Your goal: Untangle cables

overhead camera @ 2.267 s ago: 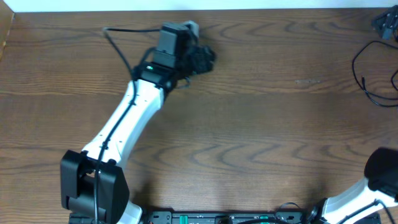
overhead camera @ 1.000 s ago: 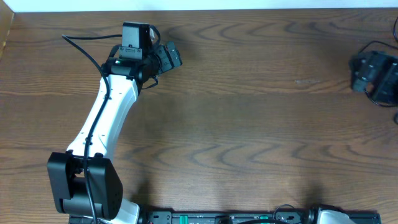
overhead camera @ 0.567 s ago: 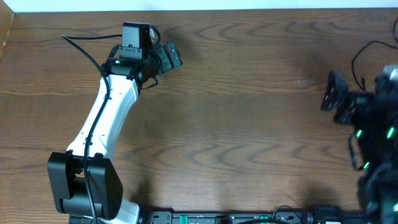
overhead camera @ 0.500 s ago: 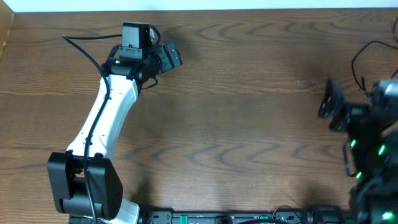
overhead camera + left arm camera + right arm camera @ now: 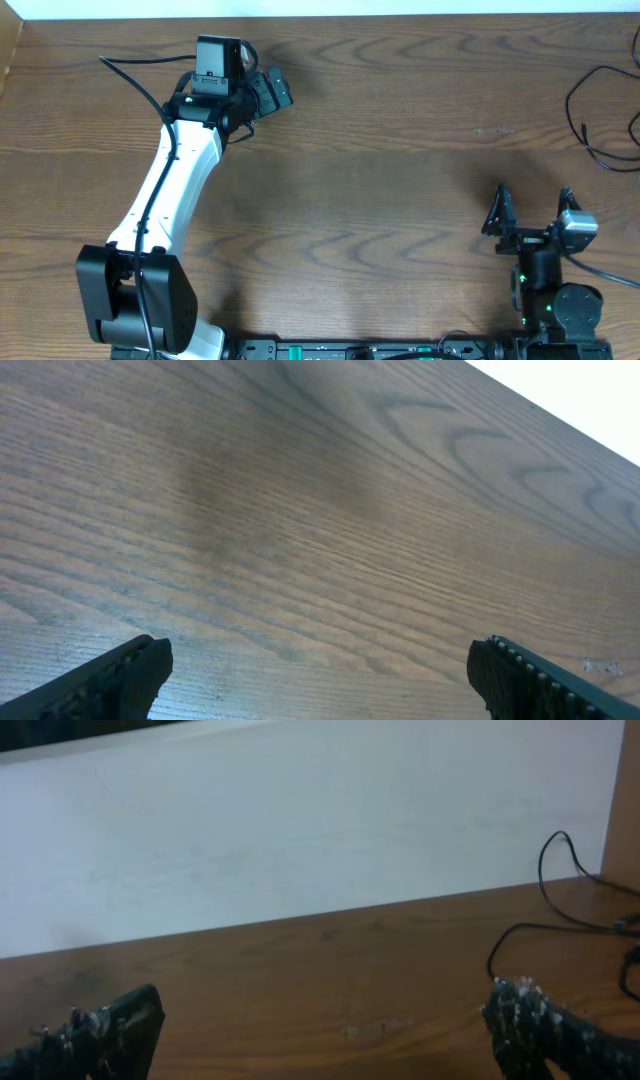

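Observation:
A thin black cable (image 5: 592, 112) lies in loose loops at the table's far right edge, partly cut off by the frame. It shows again in the right wrist view as a black cable (image 5: 545, 885) curling at the right. No white cable shows. My right gripper (image 5: 532, 208) hangs open near the front right, well short of the cable; in its wrist view the right gripper (image 5: 325, 1030) has bare wood between its fingers. My left gripper (image 5: 268, 93) is open at the far left back, and the left gripper (image 5: 320, 680) holds nothing.
A pale wall (image 5: 300, 820) runs along the table's back edge. The left arm (image 5: 170, 190) stretches diagonally from the front left base, trailing its own thick black cord (image 5: 135, 75). Brown wood tabletop (image 5: 400, 150) lies between the two arms.
The right arm has swung from the far right edge by the cable back to the front right. The left arm shifted left earlier and has stayed still over the last second.

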Controlling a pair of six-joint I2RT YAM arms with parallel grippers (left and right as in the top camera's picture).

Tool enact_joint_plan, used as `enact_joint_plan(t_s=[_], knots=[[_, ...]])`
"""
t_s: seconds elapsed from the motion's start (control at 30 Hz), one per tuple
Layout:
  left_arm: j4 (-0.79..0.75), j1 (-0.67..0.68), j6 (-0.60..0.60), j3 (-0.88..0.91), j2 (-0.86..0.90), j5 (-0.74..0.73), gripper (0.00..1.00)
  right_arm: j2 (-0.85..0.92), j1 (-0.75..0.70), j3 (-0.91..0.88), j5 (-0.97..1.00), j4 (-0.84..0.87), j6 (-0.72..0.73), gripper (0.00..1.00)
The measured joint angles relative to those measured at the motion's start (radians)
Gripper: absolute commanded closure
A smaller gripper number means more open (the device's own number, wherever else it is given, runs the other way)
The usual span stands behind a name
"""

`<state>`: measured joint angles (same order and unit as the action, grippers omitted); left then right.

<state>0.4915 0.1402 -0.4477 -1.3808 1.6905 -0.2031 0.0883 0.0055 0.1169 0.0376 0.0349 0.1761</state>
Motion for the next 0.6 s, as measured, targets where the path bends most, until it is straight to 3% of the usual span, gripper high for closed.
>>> enact_joint_plan(t_s=[0.23, 0.6], knots=[[0.0, 0.0, 0.0, 0.0, 0.0, 0.0, 0.0, -0.072, 0.0, -0.098, 0.005, 0.006, 0.0, 0.01], [0.001, 0.0, 0.0, 0.0, 0.0, 0.0, 0.0, -0.076, 0.0, -0.11, 0.003, -0.102, -0.012, 0.01]])
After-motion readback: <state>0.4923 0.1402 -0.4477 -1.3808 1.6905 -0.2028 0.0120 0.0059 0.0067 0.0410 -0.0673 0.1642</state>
